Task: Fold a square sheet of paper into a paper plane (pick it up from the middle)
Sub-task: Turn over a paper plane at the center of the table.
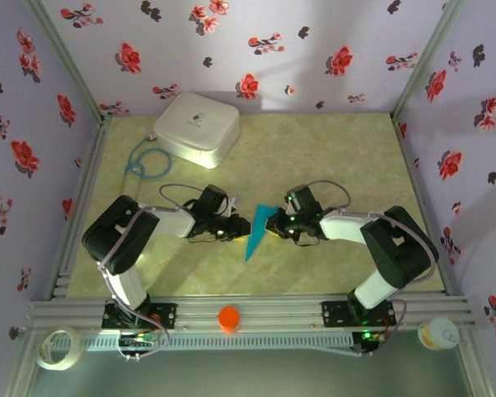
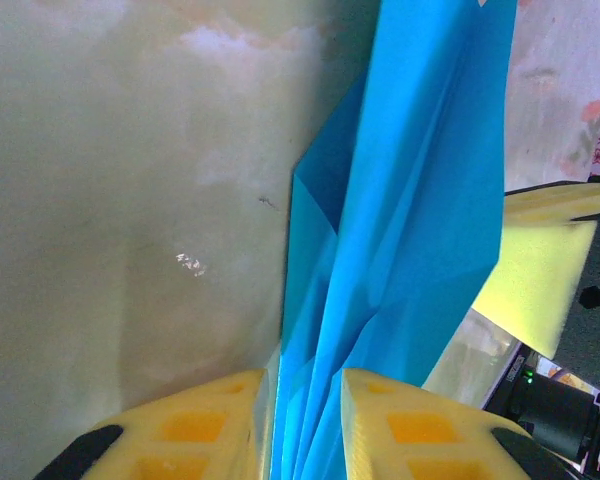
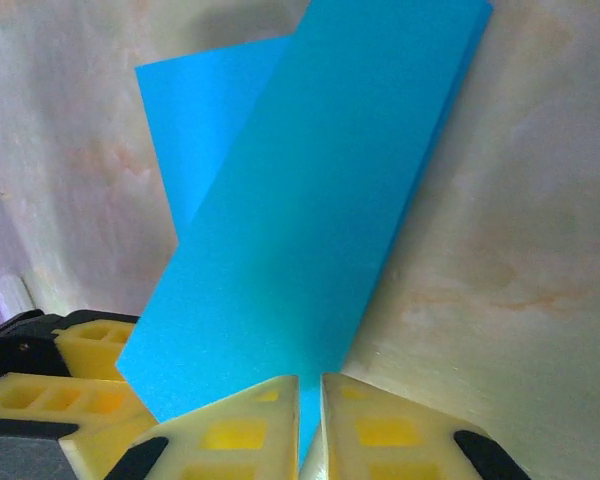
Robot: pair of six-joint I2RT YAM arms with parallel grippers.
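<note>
Two grips on slim folded turquoise-blue paper plane (image 1: pixel 259 227); left end effector (image 2: pixel 305 400), right end effector (image 3: pixel 310 400) each pinched narrow on it.

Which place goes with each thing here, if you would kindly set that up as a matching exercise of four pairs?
Things:
1. paper plane
2. white rounded box
3. small orange object
4. white roll

Places:
A. on the near rail, about midway along it
B. far left part of the table
C. near left corner, outside the rail
D. mid-table, pinched by the left gripper and the right gripper

Pairs: 1-D, 2-B, 3-A, 4-C
</note>
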